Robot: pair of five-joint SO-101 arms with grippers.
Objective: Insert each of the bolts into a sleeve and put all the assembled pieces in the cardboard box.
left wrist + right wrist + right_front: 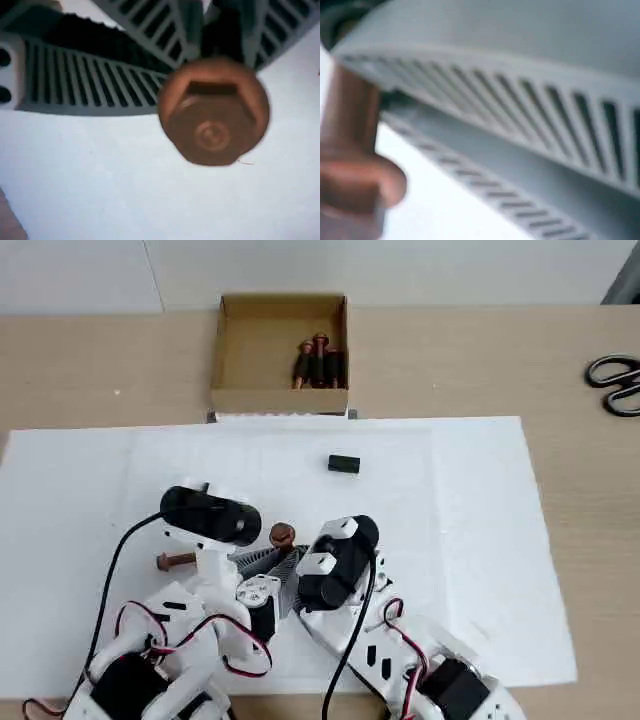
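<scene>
A copper bolt [283, 535] is held up between my two arms over the white paper. In the left wrist view its hex head [212, 112] faces the camera, and my left gripper [216, 55] is shut on its shaft. A dark sleeve [220, 35] sits just behind the head. My right gripper [298, 562] meets it from the other side, shut on that sleeve. In the right wrist view the bolt [350, 165] stands by the ribbed fingers [520, 105]. A second bolt [175, 560] lies on the paper by the left arm. A loose black sleeve [343, 463] lies farther back.
The cardboard box [228, 350] stands at the back of the table with assembled pieces [320, 362] in its right corner. Scissors [615, 383] lie at the far right edge. The white paper [470, 540] covers the work area.
</scene>
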